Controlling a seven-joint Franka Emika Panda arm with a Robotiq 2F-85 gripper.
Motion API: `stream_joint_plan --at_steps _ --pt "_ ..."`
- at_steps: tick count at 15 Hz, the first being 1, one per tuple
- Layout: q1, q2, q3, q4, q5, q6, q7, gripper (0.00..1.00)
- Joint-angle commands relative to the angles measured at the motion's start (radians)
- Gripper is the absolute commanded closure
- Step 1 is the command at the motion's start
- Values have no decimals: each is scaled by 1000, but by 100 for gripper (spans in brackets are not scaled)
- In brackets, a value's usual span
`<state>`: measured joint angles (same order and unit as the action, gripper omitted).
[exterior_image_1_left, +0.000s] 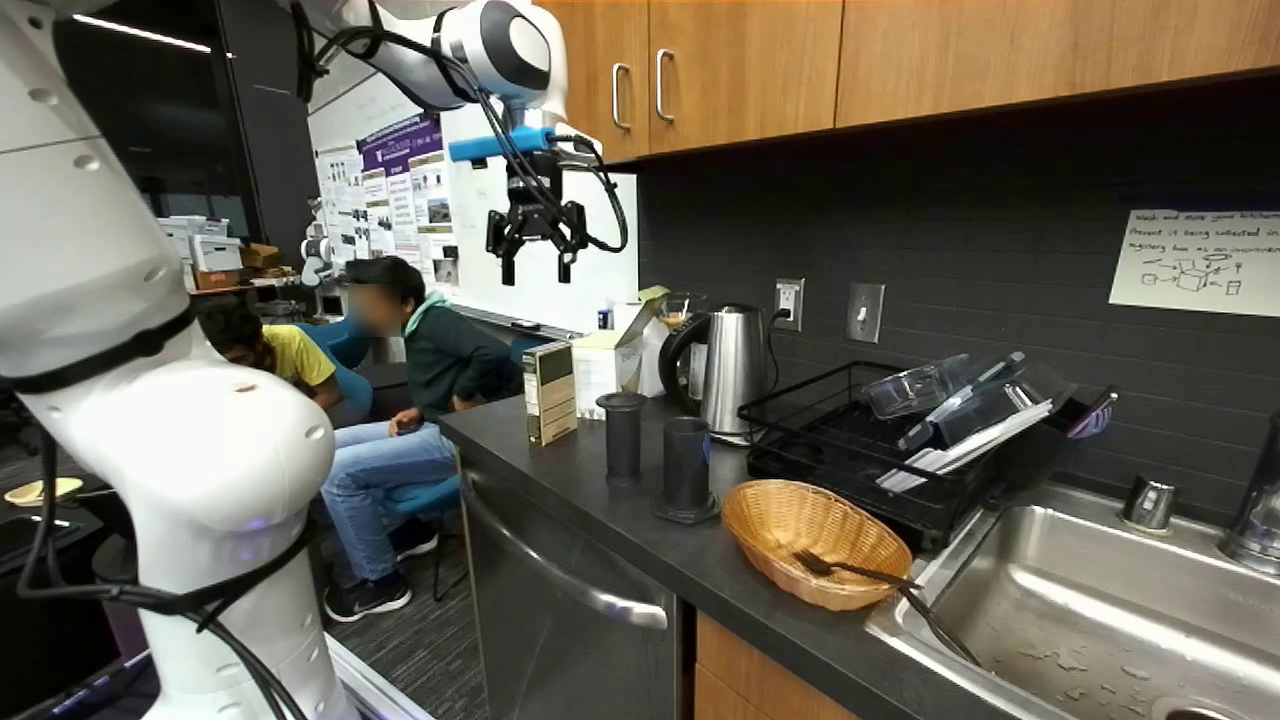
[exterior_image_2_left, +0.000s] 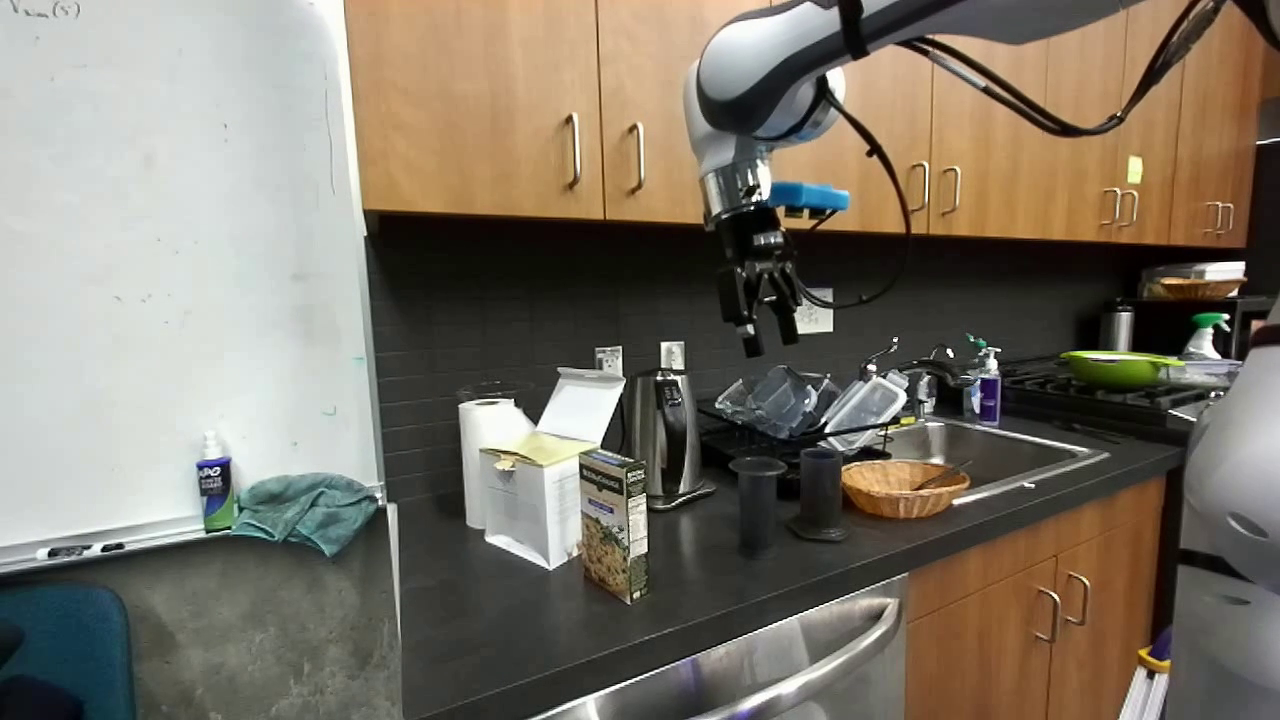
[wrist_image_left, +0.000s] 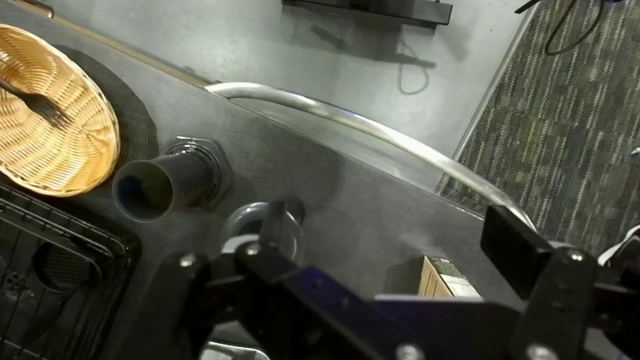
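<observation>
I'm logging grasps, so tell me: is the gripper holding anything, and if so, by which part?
Nothing is held: the gripper hangs open and empty above the counter.

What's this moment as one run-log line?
tool: open, holding nothing, above counter; on counter: two dark tubes and printed box, upright; basket: fork inside

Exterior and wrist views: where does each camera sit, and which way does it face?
In an exterior view: camera sits near the sink, looking along the counter toward seated people; arm and gripper show.
In an exterior view: camera sits near the whiteboard, facing the wall cabinets; arm and gripper show.
Wrist view: on the wrist, looking down at counter and floor; spread gripper fingers show.
Both exterior views share kettle and basket.
</observation>
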<state>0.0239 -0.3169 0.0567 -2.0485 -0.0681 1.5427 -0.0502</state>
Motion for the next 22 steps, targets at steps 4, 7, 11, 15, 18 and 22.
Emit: stream_joint_plan --at_steps 4,7,11,15,18,22 --pt "1 27 -18 -5 -30 71 -15 0" --pt "-1 42 -23 -9 -52 107 -19 0" --pt "-5 63 -31 -14 -63 162 -20 0" --pt "-6 94 -44 -12 -51 210 -44 0" --pt "-7 119 -51 -14 -46 253 -53 0" --pt "-6 145 -56 -29 -40 292 -68 0"
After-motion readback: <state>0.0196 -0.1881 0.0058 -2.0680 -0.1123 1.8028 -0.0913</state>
